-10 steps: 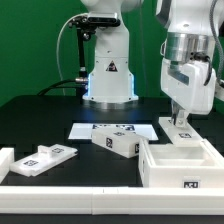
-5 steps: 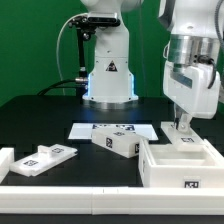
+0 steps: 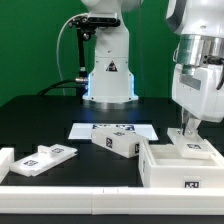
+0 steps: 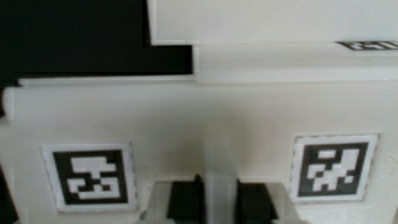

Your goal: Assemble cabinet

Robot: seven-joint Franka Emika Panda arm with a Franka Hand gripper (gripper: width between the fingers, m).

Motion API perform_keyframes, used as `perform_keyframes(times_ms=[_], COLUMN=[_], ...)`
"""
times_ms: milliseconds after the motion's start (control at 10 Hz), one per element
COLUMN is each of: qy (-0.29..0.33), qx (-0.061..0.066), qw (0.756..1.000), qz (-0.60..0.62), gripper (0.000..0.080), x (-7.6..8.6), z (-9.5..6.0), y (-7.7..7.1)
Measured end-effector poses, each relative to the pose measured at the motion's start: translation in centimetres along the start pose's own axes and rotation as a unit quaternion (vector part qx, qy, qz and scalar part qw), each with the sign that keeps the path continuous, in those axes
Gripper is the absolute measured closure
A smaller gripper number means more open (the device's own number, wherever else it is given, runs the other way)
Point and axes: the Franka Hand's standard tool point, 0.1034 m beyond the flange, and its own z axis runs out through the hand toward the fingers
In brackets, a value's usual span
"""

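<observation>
The box (image 3: 160, 168) sits right under the gripper (image 3: 188, 136). The fingers (image 4: 173, 203) look close together and pinch the white lid.

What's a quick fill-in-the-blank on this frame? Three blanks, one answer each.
1. The gripper hangs over the cabinet body at the exterior view's ____ side.
2. The table top is ____ in colour.
3. In the wrist view, ____ whole tags sit either side of the fingers.

Missing words: right; black; two.
</observation>
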Motion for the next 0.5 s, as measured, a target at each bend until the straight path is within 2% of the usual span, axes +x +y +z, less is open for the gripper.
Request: perform_keyframes(times_ms=[200, 500], qy=[0.001, 0.01], qx=[0.002, 0.024], qw=[1.0, 1.0], qz=[-0.001, -0.005], gripper=[0.0735, 0.0735], x=[0.1, 0.3], z=[0.0, 0.2], y=[-0.3, -3.9])
